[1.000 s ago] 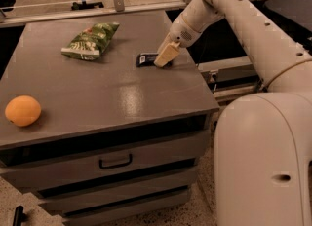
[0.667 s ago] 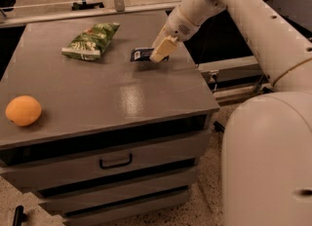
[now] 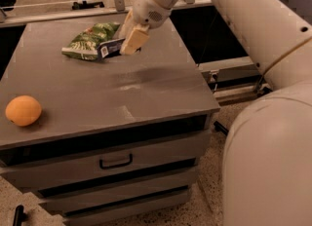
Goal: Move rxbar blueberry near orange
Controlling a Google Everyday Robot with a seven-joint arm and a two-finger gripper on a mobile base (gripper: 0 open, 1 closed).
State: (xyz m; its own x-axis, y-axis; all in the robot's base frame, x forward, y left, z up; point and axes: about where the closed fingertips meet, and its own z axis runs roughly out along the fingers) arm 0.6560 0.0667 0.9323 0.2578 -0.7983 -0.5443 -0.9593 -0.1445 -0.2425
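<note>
A second ago the rxbar blueberry (image 3: pixel 109 48) lay on the cabinet top (image 3: pixel 156 91). Now my gripper (image 3: pixel 130 42) has it pinched between its fingers and raised, just beside the green snack bag (image 3: pixel 87 39). The carry has begun, I judge. The orange (image 3: pixel 23 110) sits well apart at the front left. The drawers (image 3: pixel 116 160) are closed, so I can't see what they hold.

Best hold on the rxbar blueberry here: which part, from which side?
The end away from its white label, from the camera's right. The rxbar blueberry is flat and thin, so a pinch across it suits; the gripper, over the far side of the table by the green bag, seems shut on that end.
</note>
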